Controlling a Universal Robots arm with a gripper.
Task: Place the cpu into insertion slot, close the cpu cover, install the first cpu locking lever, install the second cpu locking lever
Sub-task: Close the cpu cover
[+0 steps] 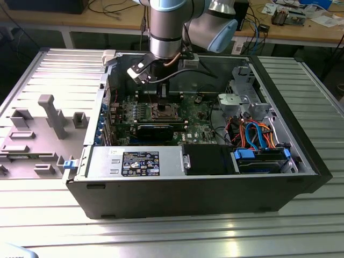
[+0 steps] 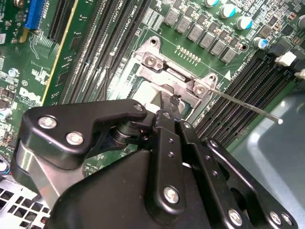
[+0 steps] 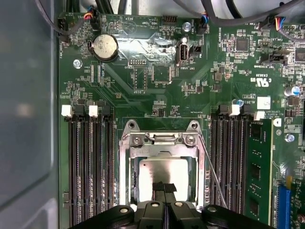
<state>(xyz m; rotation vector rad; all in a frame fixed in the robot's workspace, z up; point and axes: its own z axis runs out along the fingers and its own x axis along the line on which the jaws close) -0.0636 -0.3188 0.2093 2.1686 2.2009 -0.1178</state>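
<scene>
In the first wrist view the cpu point(image 3: 164, 171) lies flat in the insertion slot, silvery top up, and hides the contact field. The cpu cover point(image 3: 200, 176) lies down around it as a silver frame. My gripper point(image 3: 165, 187) hangs just over the chip's near half, its two black fingertips point(image 3: 159, 186) pressed together and shut with nothing between them. A thin wire locking lever point(image 3: 213, 174) runs slanting beside the socket; in the second wrist view this lever point(image 2: 248, 106) sticks out free past the socket bracket point(image 2: 171, 76). In the exterior view the gripper point(image 1: 161, 99) reaches down over the socket point(image 1: 161, 112).
Long black memory slots point(image 3: 90, 167) flank the socket, with one green memory stick point(image 3: 257, 167) fitted. A coin battery point(image 3: 105, 46) sits further up the board. The open case's grey wall point(image 3: 28, 119) stands close by. Blue and orange cables point(image 1: 258, 134) and a grey fixture point(image 1: 48, 115) lie apart.
</scene>
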